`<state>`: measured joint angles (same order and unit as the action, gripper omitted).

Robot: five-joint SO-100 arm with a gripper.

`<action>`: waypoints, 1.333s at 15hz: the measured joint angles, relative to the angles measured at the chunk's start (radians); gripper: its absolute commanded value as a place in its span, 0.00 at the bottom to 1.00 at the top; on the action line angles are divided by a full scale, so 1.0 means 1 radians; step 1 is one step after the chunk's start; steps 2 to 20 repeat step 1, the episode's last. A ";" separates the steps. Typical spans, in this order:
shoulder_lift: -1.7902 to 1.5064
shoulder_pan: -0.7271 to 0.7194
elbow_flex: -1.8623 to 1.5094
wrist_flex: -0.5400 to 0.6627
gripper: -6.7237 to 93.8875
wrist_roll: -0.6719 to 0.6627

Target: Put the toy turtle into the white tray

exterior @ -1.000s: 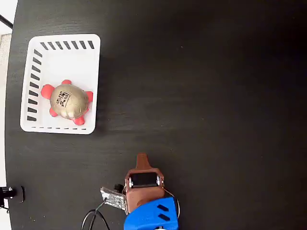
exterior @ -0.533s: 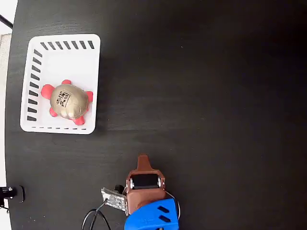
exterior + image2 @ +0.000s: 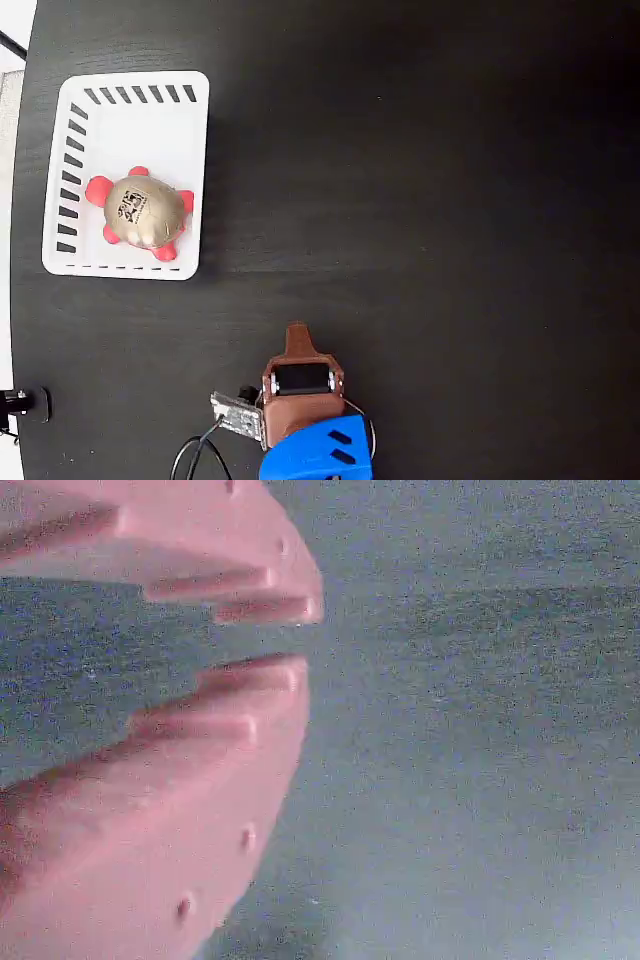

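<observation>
1. Fixed view, from above: the toy turtle (image 3: 145, 213) lies inside the white tray (image 3: 128, 88), shell up and logo showing. Its red-pink feet sit near the tray's right and lower walls; whether they touch the walls cannot be told.
2. Fixed view: the tray stands at upper left on the black table (image 3: 450, 200). Nothing else lies in the tray.
3. Fixed view: the arm is folded at the bottom edge, brown wrist above a blue segment. The gripper (image 3: 296, 330) points up the picture and is well apart from the tray. Only a narrow brown tip shows, which suggests closed fingers; this view alone does not settle it.
4. Fixed view: a grey bracket with wires (image 3: 236, 417) sits just left of the arm's base. A small dark clamp-like part (image 3: 22, 403) shows at the far left edge.
5. Wrist view: two pink toothed fingers (image 3: 180, 790) fill the left side. A thin slit remains between their tips, with nothing held in it. Read: the pincer is closed, or all but closed, and empty.
6. Wrist view: past the fingers only blurred dark table surface shows. Neither turtle nor tray is in sight.
7. Judgement on progress: the placing looks done, since the turtle rests in the tray and the gripper is free of it. Nothing of the task seems left.
</observation>
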<state>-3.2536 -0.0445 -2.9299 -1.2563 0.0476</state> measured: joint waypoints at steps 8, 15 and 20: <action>0.000 0.000 0.000 0.000 0.07 0.000; 0.000 0.000 0.000 0.000 0.07 0.000; 0.000 0.000 0.000 0.000 0.07 0.000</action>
